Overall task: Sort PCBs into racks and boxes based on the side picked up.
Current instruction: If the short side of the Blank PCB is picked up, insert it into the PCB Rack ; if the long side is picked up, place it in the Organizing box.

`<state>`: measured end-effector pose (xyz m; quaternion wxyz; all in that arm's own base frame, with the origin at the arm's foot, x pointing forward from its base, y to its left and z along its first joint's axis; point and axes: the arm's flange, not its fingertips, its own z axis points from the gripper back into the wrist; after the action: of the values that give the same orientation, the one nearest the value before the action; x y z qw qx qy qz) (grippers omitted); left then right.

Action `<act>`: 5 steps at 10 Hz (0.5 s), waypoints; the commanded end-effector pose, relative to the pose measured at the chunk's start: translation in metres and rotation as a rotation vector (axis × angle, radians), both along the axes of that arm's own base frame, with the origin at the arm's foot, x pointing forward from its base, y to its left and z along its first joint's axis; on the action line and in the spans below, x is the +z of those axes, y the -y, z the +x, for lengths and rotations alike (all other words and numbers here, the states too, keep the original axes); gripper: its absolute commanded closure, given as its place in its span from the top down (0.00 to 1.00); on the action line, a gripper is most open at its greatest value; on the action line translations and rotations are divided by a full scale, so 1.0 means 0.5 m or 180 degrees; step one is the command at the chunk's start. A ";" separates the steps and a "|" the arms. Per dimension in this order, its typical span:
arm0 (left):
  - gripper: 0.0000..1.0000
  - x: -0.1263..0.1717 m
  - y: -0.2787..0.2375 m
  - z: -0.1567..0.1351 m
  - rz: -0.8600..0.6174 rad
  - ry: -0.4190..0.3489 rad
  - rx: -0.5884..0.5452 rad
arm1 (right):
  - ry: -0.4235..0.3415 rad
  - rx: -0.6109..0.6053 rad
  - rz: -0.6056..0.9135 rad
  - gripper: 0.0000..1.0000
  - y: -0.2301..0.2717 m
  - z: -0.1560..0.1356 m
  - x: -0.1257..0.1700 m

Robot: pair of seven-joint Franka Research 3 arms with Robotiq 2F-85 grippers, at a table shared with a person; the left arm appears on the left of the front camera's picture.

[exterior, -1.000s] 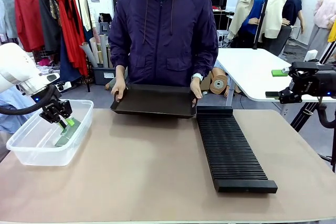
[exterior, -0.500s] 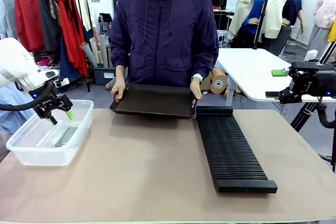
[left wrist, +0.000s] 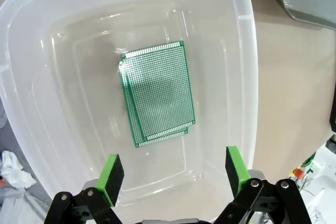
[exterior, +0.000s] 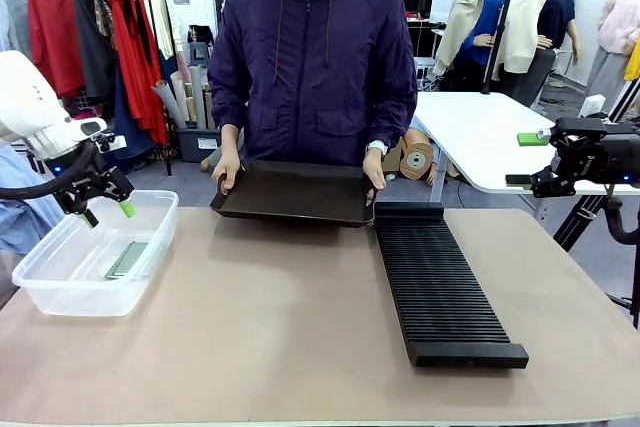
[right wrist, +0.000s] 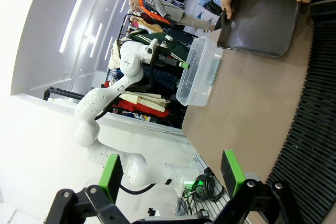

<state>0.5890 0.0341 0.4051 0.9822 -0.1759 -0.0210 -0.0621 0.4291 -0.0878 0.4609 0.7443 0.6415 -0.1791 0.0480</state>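
Left gripper jaws wide, empty, above clear tub holding PCBs. Right gripper jaws wide, empty. Risk: black tray, at 12 o'clock, held by person, shifts and spoils next pick.

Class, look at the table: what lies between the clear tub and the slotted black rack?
Bare tabletop lies between the clear tub and the rack; the front view shows it.

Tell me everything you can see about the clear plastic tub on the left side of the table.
The clear tub is a translucent, rectangular plastic box with rounded corners and a thick rounded rim, standing upright and lidless on the tan table near its left edge. On its floor lie green perforated PCBs, stacked slightly askew; it looks like two. The left gripper hovers above the tub with jaws open, touching neither tub nor boards.
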 end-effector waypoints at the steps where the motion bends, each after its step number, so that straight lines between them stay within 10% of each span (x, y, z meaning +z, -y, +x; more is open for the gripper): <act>1: 1.00 -0.005 0.006 -0.017 0.0093 0.0020 0.0058 | 0.0023 -0.0001 0.0001 1.00 -0.001 -0.001 0.003; 5: 1.00 -0.003 0.003 -0.016 0.0061 0.0008 0.0091 | 0.0023 -0.0001 0.0001 1.00 -0.001 -0.001 0.003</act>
<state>0.5861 0.0334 0.4018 0.9826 -0.1745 -0.0215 -0.0604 0.4291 -0.0878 0.4608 0.7443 0.6415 -0.1791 0.0480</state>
